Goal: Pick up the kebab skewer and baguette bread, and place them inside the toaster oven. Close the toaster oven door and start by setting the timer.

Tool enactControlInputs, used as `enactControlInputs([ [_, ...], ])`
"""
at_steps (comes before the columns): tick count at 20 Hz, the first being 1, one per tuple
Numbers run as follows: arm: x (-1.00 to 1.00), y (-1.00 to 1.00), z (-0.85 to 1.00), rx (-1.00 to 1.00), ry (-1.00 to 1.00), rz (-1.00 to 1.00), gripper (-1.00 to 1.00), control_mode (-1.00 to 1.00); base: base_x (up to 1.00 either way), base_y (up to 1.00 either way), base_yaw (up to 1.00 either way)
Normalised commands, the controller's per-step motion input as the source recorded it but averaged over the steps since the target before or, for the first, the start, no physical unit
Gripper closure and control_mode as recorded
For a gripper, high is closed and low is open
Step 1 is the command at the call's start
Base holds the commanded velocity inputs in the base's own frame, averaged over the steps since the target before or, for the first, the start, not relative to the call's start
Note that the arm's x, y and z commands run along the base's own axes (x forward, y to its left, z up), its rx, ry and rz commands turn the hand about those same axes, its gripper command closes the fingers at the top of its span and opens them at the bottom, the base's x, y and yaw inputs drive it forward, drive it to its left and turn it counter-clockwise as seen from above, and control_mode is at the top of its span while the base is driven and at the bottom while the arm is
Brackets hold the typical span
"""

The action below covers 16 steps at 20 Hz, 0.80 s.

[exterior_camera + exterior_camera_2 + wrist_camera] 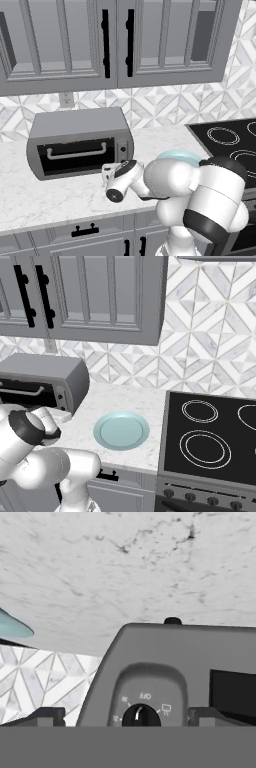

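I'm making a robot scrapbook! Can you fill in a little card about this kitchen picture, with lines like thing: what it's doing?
toaster oven: on the marble counter, under the cabinets
toaster oven door: shut, silver handle across it
claw: open, right in front of the oven's knob
plate: light blue, nothing on it, beside the stove

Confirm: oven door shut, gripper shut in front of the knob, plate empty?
One thing is wrong: the gripper is open, its fingertips standing wide on either side of the knob in the hand view. The toaster oven door is shut and the plate is empty.
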Motion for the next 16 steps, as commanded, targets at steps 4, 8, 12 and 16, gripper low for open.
enactControlInputs([
  [4, 0.0, 0.0, -0.04, 0.0, -0.01, 0.04, -1.0, -1.0, 0.0, 0.0, 0.0],
  [8, 0.0, 0.0, -0.05, 0.0, -0.02, 0.04, -1.0, -1.0, 0.0, 0.0, 0.0],
  [12, 0.0, 0.0, 0.0, 0.01, 0.0, 0.03, -1.0, -1.0, 0.0, 0.0, 0.0],
  [16, -0.1, 0.0, 0.0, 0.02, -0.01, 0.02, -1.0, -1.0, 0.0, 0.0, 0.0],
])
